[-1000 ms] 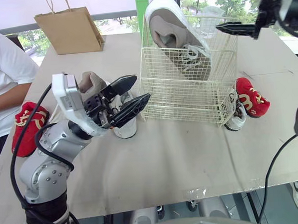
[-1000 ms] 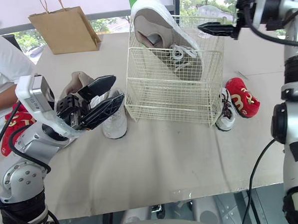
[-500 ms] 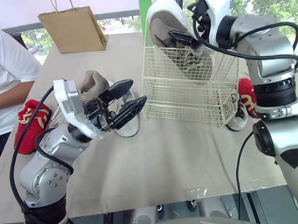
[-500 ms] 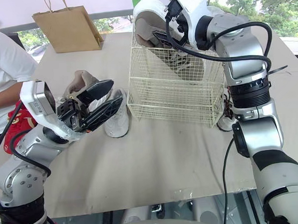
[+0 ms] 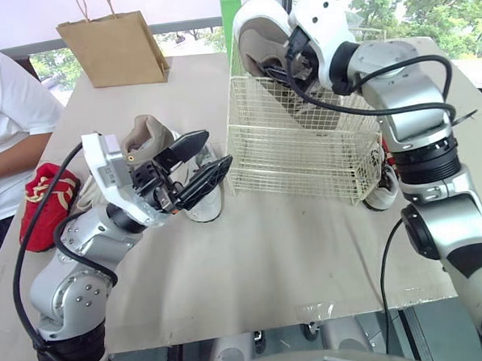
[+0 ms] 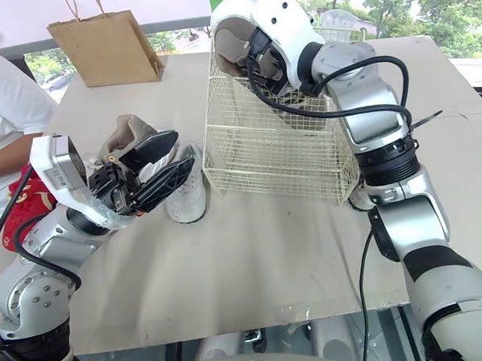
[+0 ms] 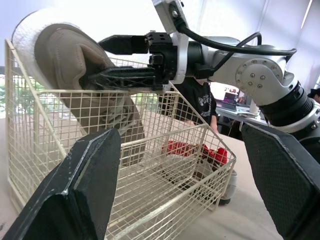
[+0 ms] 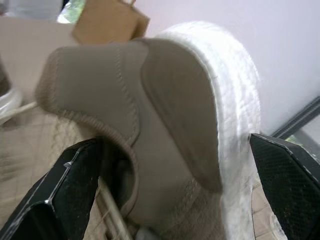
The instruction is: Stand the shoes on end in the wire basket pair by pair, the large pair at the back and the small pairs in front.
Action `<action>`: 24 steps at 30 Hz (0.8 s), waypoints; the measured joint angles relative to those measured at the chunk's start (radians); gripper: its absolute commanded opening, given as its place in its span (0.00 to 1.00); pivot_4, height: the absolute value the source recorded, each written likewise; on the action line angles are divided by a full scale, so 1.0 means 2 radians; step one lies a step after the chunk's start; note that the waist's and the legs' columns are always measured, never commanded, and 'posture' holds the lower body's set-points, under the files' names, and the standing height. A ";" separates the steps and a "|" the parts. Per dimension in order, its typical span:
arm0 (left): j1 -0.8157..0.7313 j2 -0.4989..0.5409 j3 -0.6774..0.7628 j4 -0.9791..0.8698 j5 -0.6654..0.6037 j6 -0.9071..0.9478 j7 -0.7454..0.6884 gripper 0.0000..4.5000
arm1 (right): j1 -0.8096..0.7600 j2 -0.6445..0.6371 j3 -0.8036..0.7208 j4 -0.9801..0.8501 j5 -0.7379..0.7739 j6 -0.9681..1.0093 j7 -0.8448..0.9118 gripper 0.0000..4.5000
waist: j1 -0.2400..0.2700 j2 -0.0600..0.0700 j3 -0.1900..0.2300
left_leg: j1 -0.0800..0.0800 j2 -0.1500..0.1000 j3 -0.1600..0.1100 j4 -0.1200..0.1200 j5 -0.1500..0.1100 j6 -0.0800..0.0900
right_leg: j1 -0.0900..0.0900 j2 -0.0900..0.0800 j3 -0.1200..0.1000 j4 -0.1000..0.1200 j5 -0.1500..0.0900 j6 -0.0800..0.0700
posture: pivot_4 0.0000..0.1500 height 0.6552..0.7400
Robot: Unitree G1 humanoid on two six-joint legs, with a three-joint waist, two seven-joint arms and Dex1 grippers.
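Shoes: one large beige sneaker [image 5: 256, 42] stands toe-down in the wire basket [image 5: 304, 157], against the back corner on the robot's left. Its heel is well above the rim and leans out toward that corner. Right pincer [image 7: 97, 61] is released, fingers spread either side of that heel; I cannot tell whether one touches it. Left pincer [image 5: 215, 149] is also released and empty. It hovers just above the mate [image 5: 146, 135], which lies on the surface [image 5: 293, 250] left of the basket, with a small pale shoe between them. One small red shoe [image 5: 48, 199] sits near the left edge by a person in a white shirt [image 5: 3, 120]. Another red shoe [image 7: 217, 155] and a small pale shoe [image 5: 381, 193] lie beside the basket's right wall.

Risks, as I judge them:
- A nudge from the right pincer could topple the leaning sneaker across the space its mate needs.
- A finger could snag in the wire and drag the basket.
- A left grasp on the mate's soft collar may slip in the lift.
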 measured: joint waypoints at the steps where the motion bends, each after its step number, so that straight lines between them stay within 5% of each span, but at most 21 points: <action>1: 0.000 0.000 0.000 0.000 0.000 0.000 0.000 0.92 | 0.000 0.003 -0.002 0.001 -0.001 0.000 -0.008 0.84 | 0.000 0.000 0.000 | 0.000 0.000 0.000 0.000 0.000 0.000 | 0.000 0.000 0.000 0.000 0.000 0.000 | 1.00 1.00; 5: 0.003 0.000 0.000 0.000 0.000 0.000 0.001 0.92 | 0.009 0.016 -0.017 -0.007 -0.002 0.001 -0.042 0.39 | 0.001 0.000 0.000 | 0.000 0.000 0.000 0.000 0.000 0.000 | 0.000 0.000 0.000 0.000 0.000 0.000 | 1.00 1.00; 10: 0.003 0.000 -0.002 -0.001 0.002 -0.001 0.003 0.92 | 0.049 0.052 -0.049 -0.066 0.004 0.022 -0.102 0.01 | 0.001 0.000 0.000 | 0.000 0.000 0.000 0.000 0.000 0.000 | 0.000 0.000 0.000 0.000 0.000 0.000 | 1.00 1.00; 24: -0.015 -0.011 -0.016 0.005 0.010 -0.001 0.000 0.92 | 0.086 0.125 -0.161 -0.191 0.030 0.094 -0.261 0.00 | 0.002 0.000 0.000 | -0.001 0.000 -0.001 0.000 0.000 0.000 | 0.000 0.000 -0.001 -0.001 0.000 0.000 | 1.00 1.00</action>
